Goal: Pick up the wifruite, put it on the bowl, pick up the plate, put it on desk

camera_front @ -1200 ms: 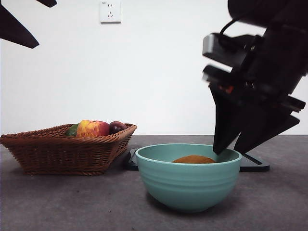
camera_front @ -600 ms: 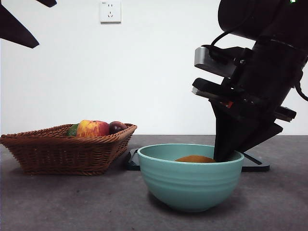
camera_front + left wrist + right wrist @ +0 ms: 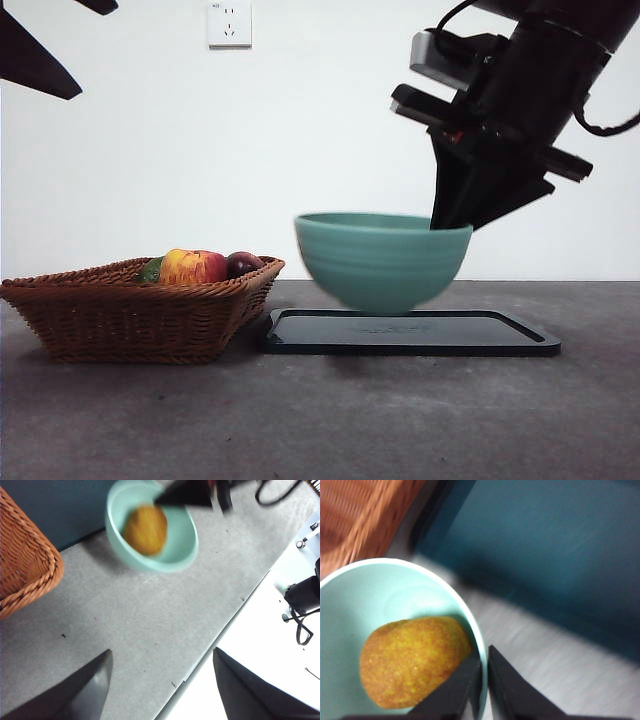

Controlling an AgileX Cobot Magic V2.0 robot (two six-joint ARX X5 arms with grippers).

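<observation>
Airborne in front of the dark tray (image 3: 410, 333): teal bowl (image 3: 382, 258), wifruite (image 3: 412, 660) inside, pinched at the rim by the right gripper (image 3: 482, 672). Left gripper (image 3: 160, 687) parked apart, jaws spread. Likely hazard: thin one-sided rim grip, so tilt, slip or spilled fruit. Half a second earlier, resting on the desk (image 3: 320, 420); now lifted clear.

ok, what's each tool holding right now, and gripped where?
Right tool is shut on the teal bowl, pinching its rim, lifted with the wifruite inside. Left tool holds nothing.
</observation>
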